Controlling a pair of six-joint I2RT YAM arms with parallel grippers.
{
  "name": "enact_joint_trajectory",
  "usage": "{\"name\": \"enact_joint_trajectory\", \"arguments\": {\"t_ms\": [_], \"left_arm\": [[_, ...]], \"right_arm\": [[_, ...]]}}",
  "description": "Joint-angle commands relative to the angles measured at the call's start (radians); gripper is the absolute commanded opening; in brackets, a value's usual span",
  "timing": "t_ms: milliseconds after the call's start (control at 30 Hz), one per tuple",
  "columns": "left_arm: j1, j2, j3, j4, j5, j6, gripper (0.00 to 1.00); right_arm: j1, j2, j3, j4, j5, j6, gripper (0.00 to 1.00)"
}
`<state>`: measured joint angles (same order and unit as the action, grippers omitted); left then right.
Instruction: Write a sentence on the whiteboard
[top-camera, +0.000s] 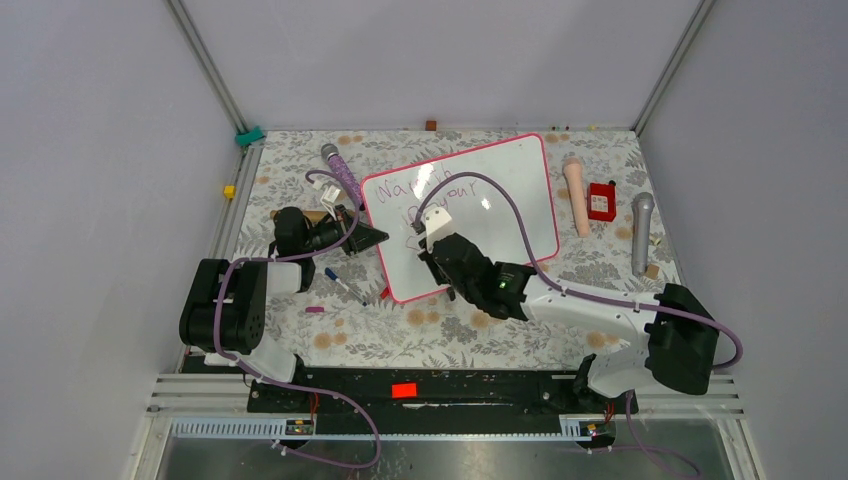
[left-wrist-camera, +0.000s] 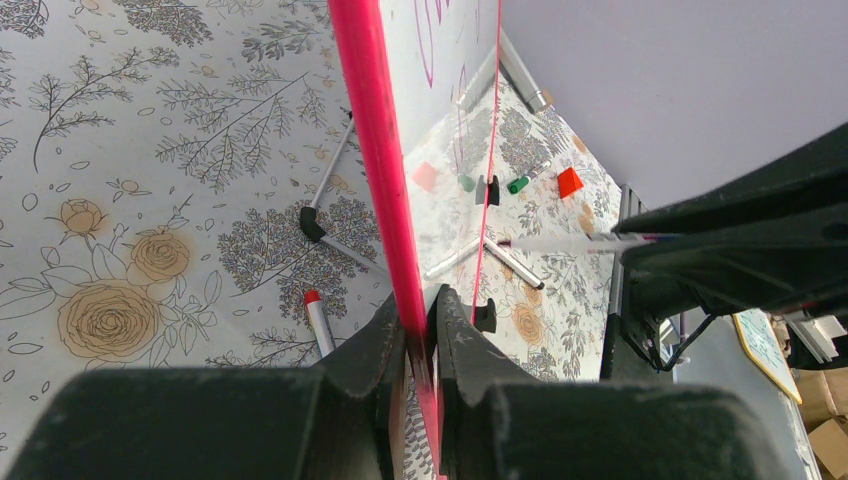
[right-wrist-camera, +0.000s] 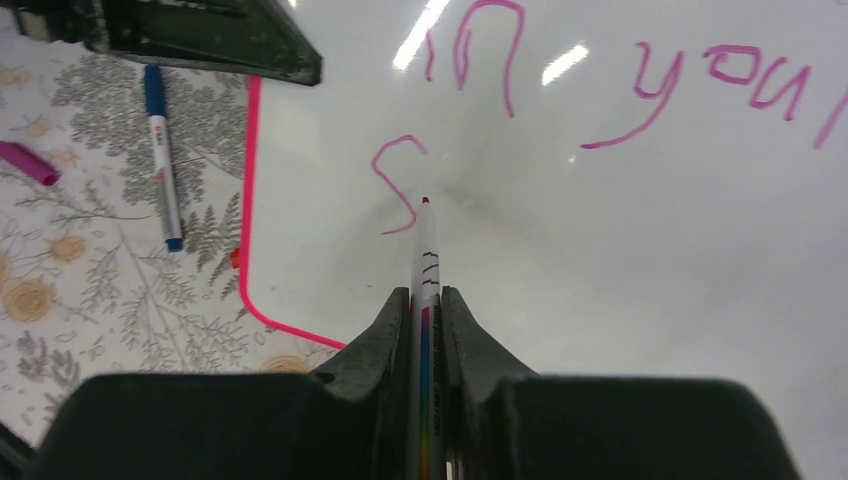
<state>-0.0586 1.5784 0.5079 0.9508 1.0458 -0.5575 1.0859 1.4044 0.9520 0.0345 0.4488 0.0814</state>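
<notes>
You have the whiteboard (top-camera: 510, 185) held up at a tilt mid-bench (top-camera: 450, 330). Your left hand (left-wrist-camera: 420, 310) clamps the whiteboard's left edge. Your right hand (right-wrist-camera: 425, 300) sits over its near half, holding a marker (right-wrist-camera: 424, 250) whose tip is just right of the sentence's (top-camera: 420, 188) lowest letter. A loose pen (right-wrist-camera: 161, 160) lies left of the whiteboard's near corner, and a small box (top-camera: 601, 201) lies to its right.

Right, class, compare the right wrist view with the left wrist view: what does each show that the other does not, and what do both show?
Right wrist only: the sentence is readable, "in you" with an S beneath, and the right gripper is shut on the marker. Left wrist only: the left gripper pinching the pink frame, seen edge-on. Both: the whiteboard, the marker and the floral cloth.
</notes>
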Motion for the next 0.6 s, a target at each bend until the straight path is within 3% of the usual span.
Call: {"name": "enact_joint_trajectory", "arguments": {"t_ms": [0,567], "left_arm": [[0.006,0.009,-0.022,0.01,-0.075,0.124,0.0],[0.007,0.011,-0.022,0.013,-0.072,0.122,0.0]], "right_arm": [[-0.028,-0.012,0.048,0.006,0.107,-0.038,0.0],[-0.064,0.058,0.116,-0.012,0.101,-0.053,0.0]]}}
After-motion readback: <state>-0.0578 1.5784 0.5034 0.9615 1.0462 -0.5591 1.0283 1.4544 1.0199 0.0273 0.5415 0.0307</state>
